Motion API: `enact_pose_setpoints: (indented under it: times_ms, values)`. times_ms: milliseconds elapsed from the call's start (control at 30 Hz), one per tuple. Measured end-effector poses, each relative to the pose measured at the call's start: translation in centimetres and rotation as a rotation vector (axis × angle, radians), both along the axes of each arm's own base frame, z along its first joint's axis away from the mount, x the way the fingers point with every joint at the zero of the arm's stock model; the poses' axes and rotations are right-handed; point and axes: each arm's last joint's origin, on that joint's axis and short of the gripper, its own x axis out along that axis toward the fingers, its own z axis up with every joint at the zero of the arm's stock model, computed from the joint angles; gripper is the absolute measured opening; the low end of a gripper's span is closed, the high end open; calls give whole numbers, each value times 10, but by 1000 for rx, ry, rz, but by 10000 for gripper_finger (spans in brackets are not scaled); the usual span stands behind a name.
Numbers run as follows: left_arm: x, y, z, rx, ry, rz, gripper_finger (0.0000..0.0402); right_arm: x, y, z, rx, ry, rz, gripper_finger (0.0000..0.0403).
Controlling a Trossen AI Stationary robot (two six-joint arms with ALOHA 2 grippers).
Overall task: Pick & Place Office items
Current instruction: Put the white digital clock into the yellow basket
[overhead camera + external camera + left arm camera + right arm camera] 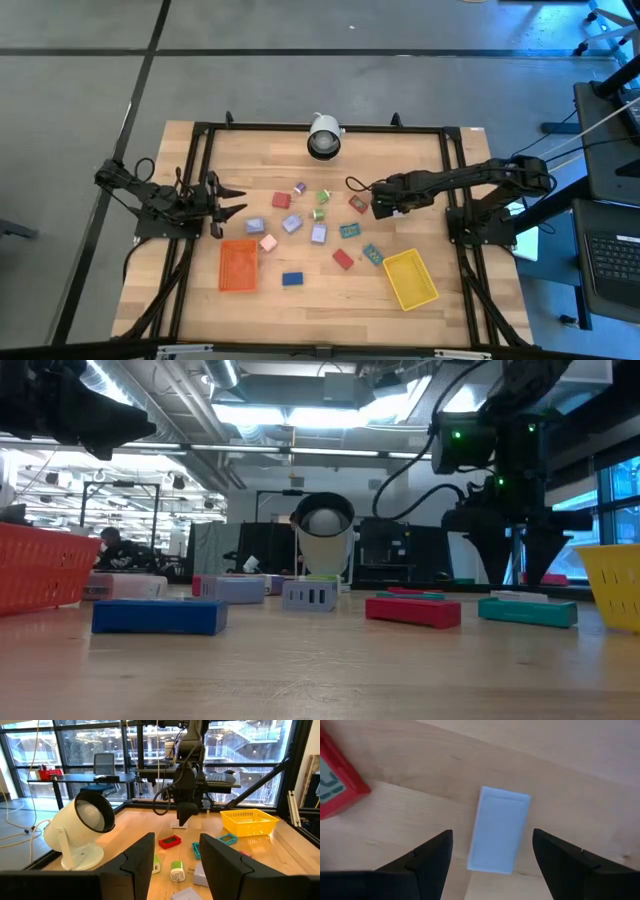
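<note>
Tabletop of pale wood (pixel 300 300) in a black frame, read from the left: the left gripper (pixel 228 203) waits raised at the left edge, its two fingers standing partly apart with nothing between them, and just beside it lies the orange tray (pixel 238 265), apparently with nothing in it yet. The office items (pixel 318 234) are scattered over the middle of the table, red, blue, lilac, green, teal and pink, all loose on the wood, none in either tray. Further right the right gripper (pixel 492 862) hangs pointing down over a pale blue-white block (pixel 498 829) next to a red piece (pixel 357 204); its fingers are spread wide, one on each side of the block's long edges and clear of it, holding nothing. The step in hand looks like the descent onto that block, and to do it well I would keep the block centred between the fingers, come straight down until the tips are near the wood, then close across the narrow width (the red piece sits close enough to be nudged if the wrist drifts). The yellow tray (pixel 410 278) sits at the right front. A white lamp stands at the table's far edge; beyond, desks, a chair and big windows of an open workshop
</note>
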Motion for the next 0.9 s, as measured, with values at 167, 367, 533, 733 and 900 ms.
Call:
enact_pose_setpoints:
  times_ms: [167,367,533,733,900]
  values:
    - [0,0,0,0,0,0,153,-3,1,-10,34,-29,-9,274]
    - [0,0,0,0,0,0,153,-9,2,-20,49,-48,-20,274]
    - [0,0,0,0,0,0,153,-9,2,-21,41,-50,-12,258]
    - [0,0,0,0,0,1,153,-9,1,-21,38,-52,6,209]
    - [0,0,0,0,0,1,153,-8,1,-21,38,-52,22,164]
